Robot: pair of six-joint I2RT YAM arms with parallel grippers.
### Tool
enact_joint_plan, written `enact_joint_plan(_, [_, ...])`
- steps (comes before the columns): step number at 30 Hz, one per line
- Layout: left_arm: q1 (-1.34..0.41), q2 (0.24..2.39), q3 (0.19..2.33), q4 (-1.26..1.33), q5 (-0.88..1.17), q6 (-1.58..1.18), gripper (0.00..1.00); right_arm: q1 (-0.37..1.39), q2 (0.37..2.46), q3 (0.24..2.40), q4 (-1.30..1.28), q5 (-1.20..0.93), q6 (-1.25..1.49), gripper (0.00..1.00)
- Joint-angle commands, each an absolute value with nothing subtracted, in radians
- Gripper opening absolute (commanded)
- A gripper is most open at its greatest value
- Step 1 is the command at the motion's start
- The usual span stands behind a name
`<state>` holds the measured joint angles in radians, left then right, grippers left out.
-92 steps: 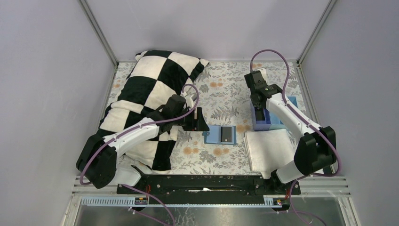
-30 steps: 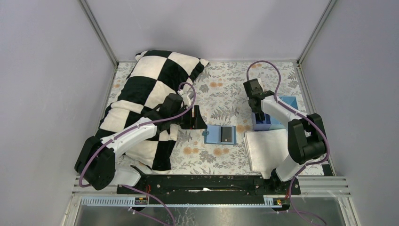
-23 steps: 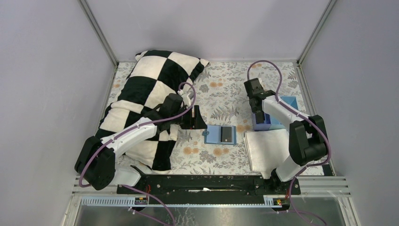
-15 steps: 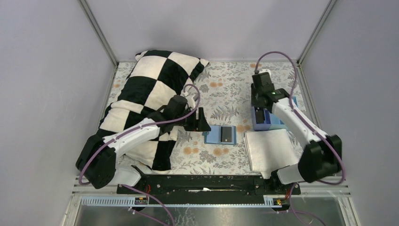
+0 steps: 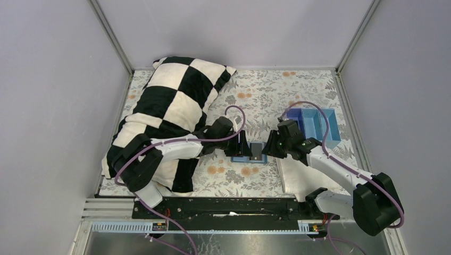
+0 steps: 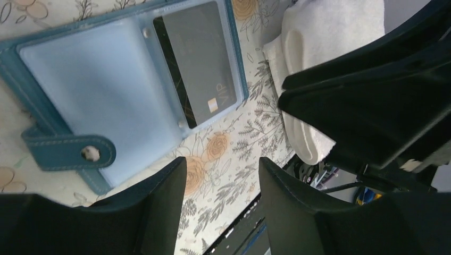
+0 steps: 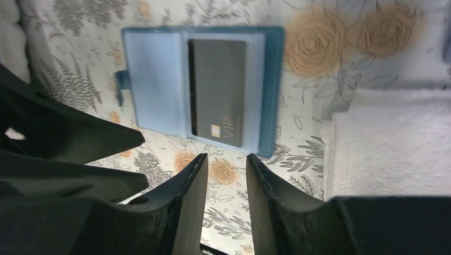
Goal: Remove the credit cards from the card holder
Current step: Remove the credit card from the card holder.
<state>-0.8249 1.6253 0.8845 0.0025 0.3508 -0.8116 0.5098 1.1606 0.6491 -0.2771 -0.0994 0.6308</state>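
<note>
The card [image 7: 218, 93] looked thin, stiff and slick in its soft holder [image 7: 154, 79]; best pinched by one edge. The left end effector [image 6: 222, 162] and right end effector [image 7: 226, 158] hung half-open, empty.

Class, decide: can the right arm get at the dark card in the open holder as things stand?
Probably yes: the right gripper hangs open beside the card holder, the card lies face up with no arm over it, and the left gripper sits opposite.

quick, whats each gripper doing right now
left gripper: open, holding nothing, near the flat light-blue card holder
right gripper: open, holding nothing
</note>
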Motion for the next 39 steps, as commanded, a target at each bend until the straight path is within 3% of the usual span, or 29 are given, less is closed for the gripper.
enact_joint_plan(1, [-0.829,1.672,0.902,0.18,0.337,-0.893,0.55,0.512,1.169,0.584,-0.127,-0.13,0.738,0.39])
enact_joint_plan(25, [-0.824,1.836,0.917,0.235,0.292,-0.885,0.38,0.51,1.4,0.577,0.028,-0.095,0.728,0.32])
enact_joint_plan(33, [-0.806,1.826,0.896,0.262,0.308,-0.887,0.24,0.51,1.391,0.549,0.057,-0.112,0.757,0.23])
enact_joint_plan(39, [-0.796,1.817,0.884,0.27,0.317,-0.884,0.07,0.51,1.393,0.516,0.081,-0.123,0.777,0.18])
